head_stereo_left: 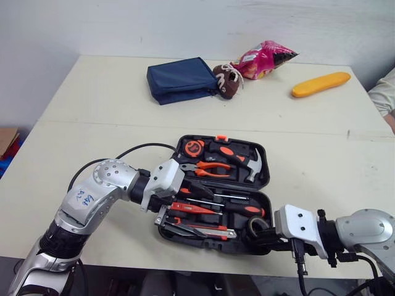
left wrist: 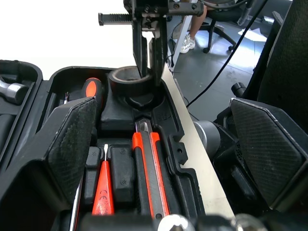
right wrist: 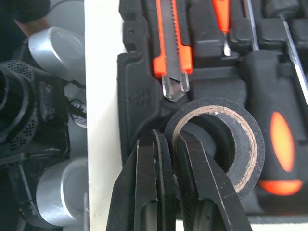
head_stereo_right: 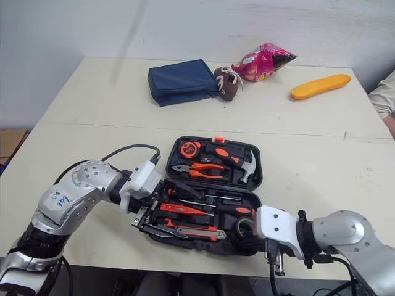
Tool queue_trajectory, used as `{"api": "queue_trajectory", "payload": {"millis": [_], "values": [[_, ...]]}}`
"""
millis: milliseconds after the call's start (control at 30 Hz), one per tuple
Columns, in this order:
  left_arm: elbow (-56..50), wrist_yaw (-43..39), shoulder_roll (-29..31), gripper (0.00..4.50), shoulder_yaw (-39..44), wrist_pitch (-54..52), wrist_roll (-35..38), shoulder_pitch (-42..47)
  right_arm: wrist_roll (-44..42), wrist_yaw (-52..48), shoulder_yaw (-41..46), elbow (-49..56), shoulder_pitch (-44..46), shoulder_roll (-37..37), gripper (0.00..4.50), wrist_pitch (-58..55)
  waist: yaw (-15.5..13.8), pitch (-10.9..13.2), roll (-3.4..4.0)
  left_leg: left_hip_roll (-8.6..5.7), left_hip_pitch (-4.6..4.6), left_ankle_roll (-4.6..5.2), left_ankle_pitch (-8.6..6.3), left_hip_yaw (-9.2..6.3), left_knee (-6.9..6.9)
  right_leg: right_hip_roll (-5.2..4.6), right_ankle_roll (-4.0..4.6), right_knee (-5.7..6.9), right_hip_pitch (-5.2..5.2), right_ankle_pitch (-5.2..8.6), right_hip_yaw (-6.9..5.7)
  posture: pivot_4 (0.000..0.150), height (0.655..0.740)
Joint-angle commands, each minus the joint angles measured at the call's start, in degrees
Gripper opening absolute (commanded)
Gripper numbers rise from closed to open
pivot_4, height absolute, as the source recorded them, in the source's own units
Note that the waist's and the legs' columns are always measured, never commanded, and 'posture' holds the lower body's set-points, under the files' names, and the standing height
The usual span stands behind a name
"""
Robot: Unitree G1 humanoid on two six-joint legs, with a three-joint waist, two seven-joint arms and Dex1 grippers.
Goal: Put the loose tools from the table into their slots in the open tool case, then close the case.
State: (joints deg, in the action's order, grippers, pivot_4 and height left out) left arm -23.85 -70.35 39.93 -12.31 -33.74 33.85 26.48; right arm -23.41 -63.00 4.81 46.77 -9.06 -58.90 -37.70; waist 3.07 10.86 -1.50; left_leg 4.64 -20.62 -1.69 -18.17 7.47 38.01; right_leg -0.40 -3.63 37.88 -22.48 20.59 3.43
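The black tool case (head_stereo_left: 266, 180) lies open near the table's front edge. Its far half holds a tape measure, pliers (head_stereo_left: 210, 169) and a hammer (head_stereo_left: 252, 165). Its near half holds screwdrivers and an orange utility knife (right wrist: 172, 45). My right gripper (right wrist: 166, 139) is shut on the wall of a black tape roll (head_stereo_left: 255, 226), which sits at the case's near right corner above its round recess. My left gripper (left wrist: 168, 144) stands open at the left end of the near half, one pad (left wrist: 72, 144) over the tools, the other off the front rim.
Far across the table lie a blue pouch (head_stereo_left: 182, 79), a brown stuffed toy (head_stereo_left: 226, 81), a pink snack bag (head_stereo_left: 266, 58) and a yellow-orange case (head_stereo_left: 321, 84). A person's sleeve (head_stereo_left: 384, 92) shows at the right edge. The table's front edge runs just below the case.
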Motion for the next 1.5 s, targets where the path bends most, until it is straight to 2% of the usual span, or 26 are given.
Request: {"api": "queue_trajectory", "payload": {"millis": [33,400,667,700,800,867,1000,1100,1167,1200,1500], "values": [[-1.4,-0.2,0.1,4.50,-0.3,1.3,-0.7,0.4,0.5,0.5,0.0,-0.4,-0.9,-1.7,0.06,0.3,0.0,0.0,0.00,-0.01,0.00,0.00,0.00,0.00,0.00,-0.01,0.00,0.00,0.00,0.00,0.00,0.150,0.7400],[0.2,-0.8,-0.5,4.50,-1.0,2.5,-2.1,1.1,0.6,0.5,-1.4,-2.3,-3.7,-1.9,0.06,2.8,-0.1,0.0,-0.03,-0.02,0.00,0.02,-0.01,0.00,0.02,-0.01,0.00,0.00,0.02,0.00,0.00,0.150,0.7400],[0.9,-1.3,-1.0,4.50,-1.1,3.2,-2.9,1.6,0.2,3.2,-2.5,-2.9,-2.5,-0.6,0.06,3.2,-0.1,0.0,-0.04,-0.04,0.00,0.04,-0.02,0.00,0.03,-0.02,0.00,0.00,0.01,0.00,0.00,0.150,0.7400],[0.6,-0.9,-1.3,4.50,-1.3,3.0,-3.0,1.7,-0.9,2.2,-0.4,-1.9,-3.4,-0.9,0.71,3.9,-0.1,0.0,-0.04,-0.04,0.00,0.04,-0.02,0.00,0.04,-0.02,0.00,0.00,0.01,0.00,0.00,0.150,0.7400],[0.2,-0.3,-1.6,4.50,-1.5,2.5,-2.9,1.9,-5.5,0.4,5.2,0.5,-5.5,-0.6,2.04,3.9,-0.2,0.0,-0.05,-0.04,-0.01,0.04,-0.02,-0.01,0.03,-0.02,-0.01,0.01,0.01,0.00,0.01,0.150,0.7400],[0.2,-0.3,-1.5,4.50,-1.5,2.4,-2.8,1.8,-8.5,-0.7,8.3,1.2,-7.0,0.0,2.04,4.0,-0.2,0.0,-0.04,-0.03,-0.01,0.04,-0.02,-0.03,0.02,0.00,-0.01,0.01,0.01,0.00,-0.01,0.150,0.7400],[0.5,-0.3,-1.6,4.50,-1.6,2.6,-2.9,2.0,-8.3,-0.6,9.9,-3.2,-10.4,5.5,2.04,10.4,-0.2,-0.1,-0.14,-0.02,0.00,0.03,-0.02,-0.04,0.03,0.02,-0.01,0.01,0.03,0.00,-0.02,0.150,0.7400],[0.7,-0.4,-1.6,4.50,-1.6,2.9,-3.0,1.8,-7.7,-1.7,7.8,-6.4,-11.2,9.4,1.24,15.2,-0.1,-0.1,-0.14,-0.04,0.00,0.04,-0.02,-0.01,0.04,0.00,-0.01,0.01,0.04,0.00,0.00,0.150,0.7400],[0.8,-0.6,-1.6,4.50,-1.7,3.1,-3.1,1.6,-4.7,-1.3,5.2,-7.7,-11.4,9.8,0.30,17.3,-0.1,-0.1,-0.14,-0.04,0.02,0.04,-0.02,0.00,0.04,0.00,-0.02,0.01,0.05,-0.01,0.01,0.150,0.7400],[0.8,-0.6,-1.5,4.50,-1.7,3.2,-3.1,1.6,-3.9,-1.2,4.5,-8.1,-11.5,9.8,0.06,17.9,-0.1,-0.1,-0.14,-0.04,0.02,0.04,-0.02,0.00,0.04,0.00,-0.02,0.02,0.04,-0.01,0.01,0.150,0.7400],[0.3,-0.5,-1.8,4.50,-2.0,3.6,-2.9,0.2,-1.7,2.2,1.0,-16.5,-11.7,16.7,0.06,23.9,-0.1,-0.1,-0.16,-0.03,0.03,0.04,-0.02,0.00,0.04,0.00,-0.01,0.04,0.04,-0.01,0.01,0.150,0.7400]]}}
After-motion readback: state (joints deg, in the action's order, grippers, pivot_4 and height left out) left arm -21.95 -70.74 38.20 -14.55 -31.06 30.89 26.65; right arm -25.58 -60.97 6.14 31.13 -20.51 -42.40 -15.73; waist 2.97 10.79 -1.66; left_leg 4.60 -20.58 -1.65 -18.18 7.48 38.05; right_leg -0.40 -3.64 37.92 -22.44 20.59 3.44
